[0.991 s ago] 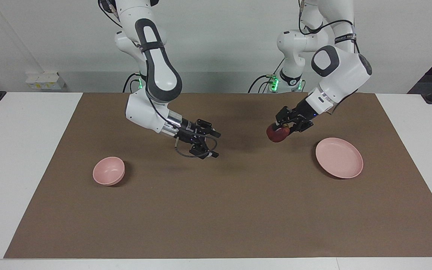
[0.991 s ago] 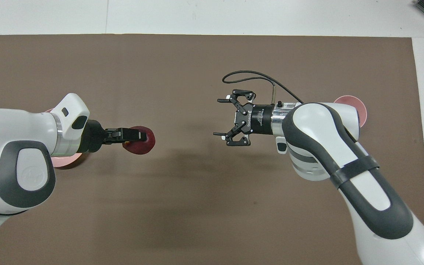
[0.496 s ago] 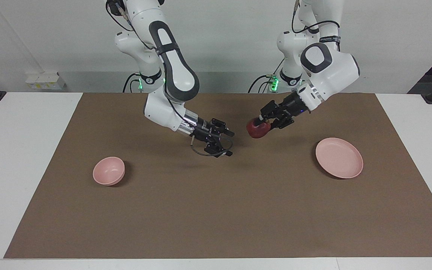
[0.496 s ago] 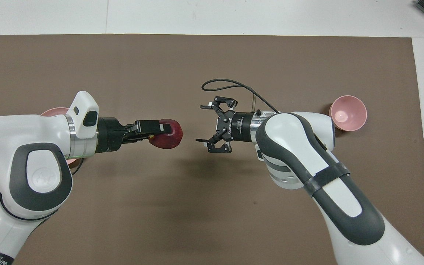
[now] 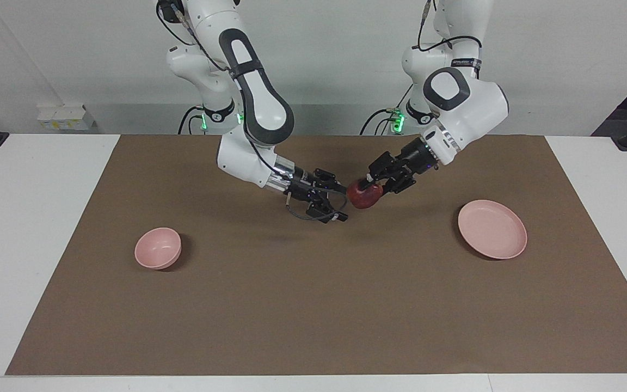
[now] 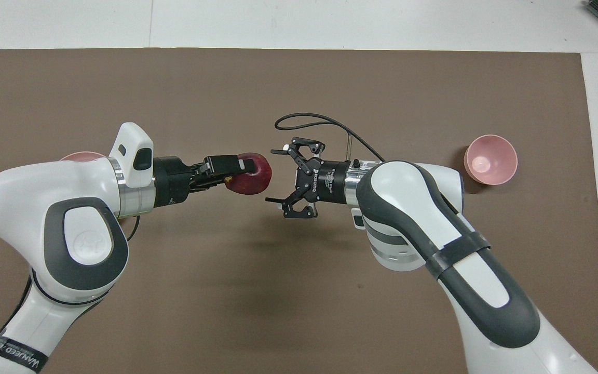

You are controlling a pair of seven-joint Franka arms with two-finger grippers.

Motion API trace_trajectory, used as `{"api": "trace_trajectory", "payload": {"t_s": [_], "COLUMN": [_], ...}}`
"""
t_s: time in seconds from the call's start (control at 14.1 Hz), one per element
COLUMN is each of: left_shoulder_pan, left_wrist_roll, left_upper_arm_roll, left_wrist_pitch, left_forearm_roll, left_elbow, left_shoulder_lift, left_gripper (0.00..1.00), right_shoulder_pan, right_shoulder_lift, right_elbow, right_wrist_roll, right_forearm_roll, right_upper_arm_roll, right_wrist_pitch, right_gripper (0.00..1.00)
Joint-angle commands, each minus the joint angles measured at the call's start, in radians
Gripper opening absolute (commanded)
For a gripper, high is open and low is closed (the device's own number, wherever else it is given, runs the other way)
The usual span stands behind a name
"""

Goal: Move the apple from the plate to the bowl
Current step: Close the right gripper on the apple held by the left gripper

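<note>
My left gripper (image 5: 369, 189) (image 6: 242, 170) is shut on the dark red apple (image 5: 361, 199) (image 6: 257, 175) and holds it in the air over the middle of the brown mat. My right gripper (image 5: 343, 204) (image 6: 271, 176) faces it, open, its fingertips level with the apple's nearest side; I cannot tell whether they touch it. The pale pink plate (image 5: 496, 231) lies bare toward the left arm's end; the overhead view shows only its rim (image 6: 82, 155) past the left arm. The pink bowl (image 5: 157, 249) (image 6: 490, 161) stands empty toward the right arm's end.
A brown mat (image 5: 313, 305) covers most of the white table (image 5: 30, 218). A black cable loop (image 6: 309, 117) hangs off the right gripper's wrist.
The left gripper has carried the apple from near the plate toward the table's middle. The right gripper, open throughout, has come to meet it, and the gap between them has narrowed.
</note>
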Motion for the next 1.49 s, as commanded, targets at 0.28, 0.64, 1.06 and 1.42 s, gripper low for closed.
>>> {"api": "trace_trajectory", "payload": {"t_s": [0.28, 0.64, 1.06, 1.42], "left_shoulder_pan": [-0.020, -0.032, -0.031, -0.025], "left_wrist_roll": [-0.012, -0.036, -0.050, -0.056], "left_upper_arm_roll": [-0.053, -0.054, -0.065, -0.063], "left_wrist_pitch": [0.087, 0.066, 0.052, 0.029], "left_forearm_roll": [-0.031, -0.030, -0.028, -0.024], "left_elbow": [0.055, 0.026, 0.026, 0.034], "left_shoulder_lift": [0.068, 0.051, 0.050, 0.050], "left_gripper": [0.00, 0.00, 0.00, 0.45], "right_shoulder_pan": [-0.012, -0.030, -0.030, -0.035], "right_shoulder_lift": [-0.001, 0.005, 0.000, -0.001], "right_elbow": [0.014, 0.034, 0.043, 0.043], "right_wrist_roll": [-0.038, -0.038, -0.082, -0.079], "right_forearm_roll": [0.045, 0.043, 0.019, 0.000], "right_upper_arm_roll": [0.016, 0.013, 0.012, 0.013], "right_wrist_pitch": [-0.003, -0.042, -0.043, -0.039], "right_gripper": [1.00, 1.00, 0.00, 0.00]}}
